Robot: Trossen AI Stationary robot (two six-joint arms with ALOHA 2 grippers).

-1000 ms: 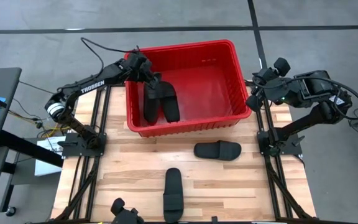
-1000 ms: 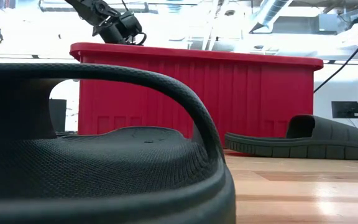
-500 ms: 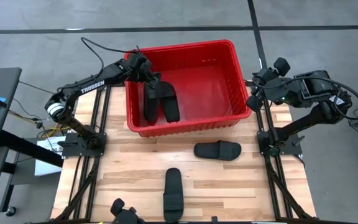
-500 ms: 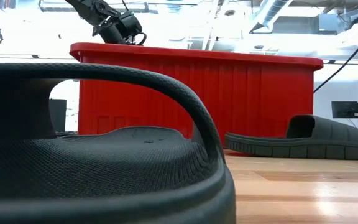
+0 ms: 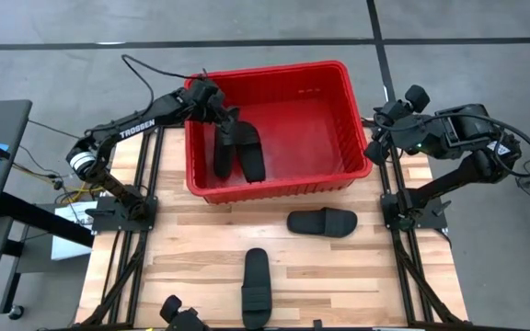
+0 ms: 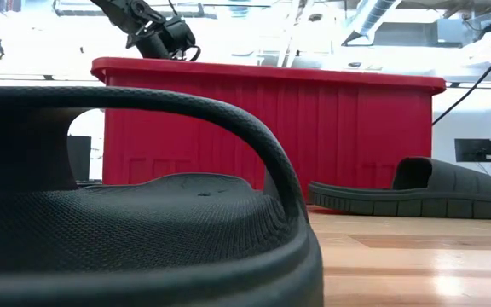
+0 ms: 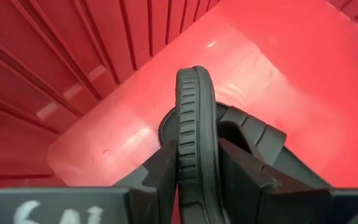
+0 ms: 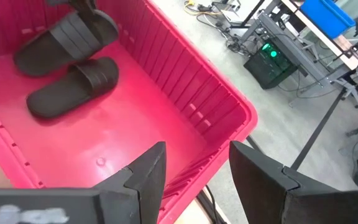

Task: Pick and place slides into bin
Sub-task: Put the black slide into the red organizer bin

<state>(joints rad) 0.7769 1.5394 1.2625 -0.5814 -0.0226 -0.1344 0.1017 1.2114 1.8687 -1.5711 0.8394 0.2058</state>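
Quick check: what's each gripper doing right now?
Left gripper: shut on a slide, inside the bin.
Right gripper: open, empty, beside the bin.

Overhead, tabletop, two wrists (bin (image 5: 279, 129) shared)

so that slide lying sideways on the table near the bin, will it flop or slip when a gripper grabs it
The slide looks moulded and thick-soled, so it probably keeps its shape. Its matte, ribbed edge likely grips well: the left gripper holds another slide by its sole edge without visible sag. Lying flat on the table, it should not roll.
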